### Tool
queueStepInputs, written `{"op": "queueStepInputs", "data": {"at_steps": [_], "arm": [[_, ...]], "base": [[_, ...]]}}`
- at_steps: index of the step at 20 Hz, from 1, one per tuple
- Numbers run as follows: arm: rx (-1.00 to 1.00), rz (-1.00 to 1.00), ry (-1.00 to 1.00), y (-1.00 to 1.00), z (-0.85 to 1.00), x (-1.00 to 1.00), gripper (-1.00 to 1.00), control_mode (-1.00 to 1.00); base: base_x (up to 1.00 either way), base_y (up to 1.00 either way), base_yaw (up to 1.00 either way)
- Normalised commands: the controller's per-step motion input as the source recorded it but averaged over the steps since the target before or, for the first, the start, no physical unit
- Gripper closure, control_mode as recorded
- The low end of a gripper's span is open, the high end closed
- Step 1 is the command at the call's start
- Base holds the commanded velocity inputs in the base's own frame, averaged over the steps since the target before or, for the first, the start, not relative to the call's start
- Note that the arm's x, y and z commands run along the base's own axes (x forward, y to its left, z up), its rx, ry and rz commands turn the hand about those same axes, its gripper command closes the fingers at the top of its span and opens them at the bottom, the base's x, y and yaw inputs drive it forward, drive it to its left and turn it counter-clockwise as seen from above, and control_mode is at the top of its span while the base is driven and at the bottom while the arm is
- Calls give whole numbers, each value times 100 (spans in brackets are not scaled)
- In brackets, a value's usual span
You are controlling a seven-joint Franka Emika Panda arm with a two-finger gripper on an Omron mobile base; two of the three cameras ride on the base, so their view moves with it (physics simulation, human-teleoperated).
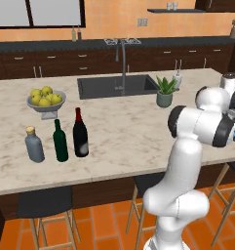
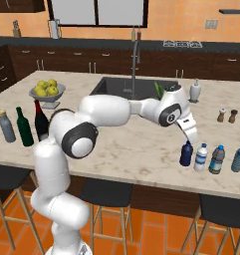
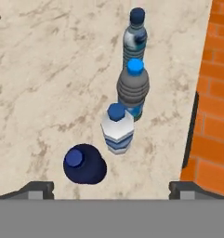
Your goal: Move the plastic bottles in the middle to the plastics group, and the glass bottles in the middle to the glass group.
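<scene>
My gripper [image 2: 191, 138] hangs open just above the row of plastic bottles near the counter's front right edge, holding nothing. The small clear-white plastic bottle [image 2: 200, 157] [image 3: 117, 129] with a blue cap stands upright in that row, free, beyond and below my spread fingertips [image 3: 36, 189]. The dark blue bottle [image 2: 186, 153] [image 3: 84, 163] of the plastics group stands right beside it. At the counter's left, the near-black glass bottle [image 1: 80, 134] [image 2: 40, 122] with a red neck stands next to the glass group: a green wine bottle [image 1: 60, 141] and a squat grey bottle [image 1: 34, 145].
Two more plastic bottles [image 2: 216, 159] [image 2: 238, 158] continue the row to the right. Salt and pepper shakers [image 2: 226, 115] stand behind it. A fruit bowl [image 1: 46, 100], sink [image 1: 116, 85] and potted plant [image 1: 165, 92] sit farther back. Stools stand under the counter edge.
</scene>
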Motion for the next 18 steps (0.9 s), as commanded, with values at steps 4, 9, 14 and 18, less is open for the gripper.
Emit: {"op": "queueStepInputs", "data": {"at_steps": [4,9,14,18], "arm": [[0,23,-2,58,4,-89,-100,-100],[0,26,-2,64,0,-85,-100,-100],[0,23,-9,60,5,-71,-100,-100],[0,25,-4,56,2,-50,-100,-100]], "base": [[0,0,0],[0,0,0],[0,0,0],[0,0,0]]}}
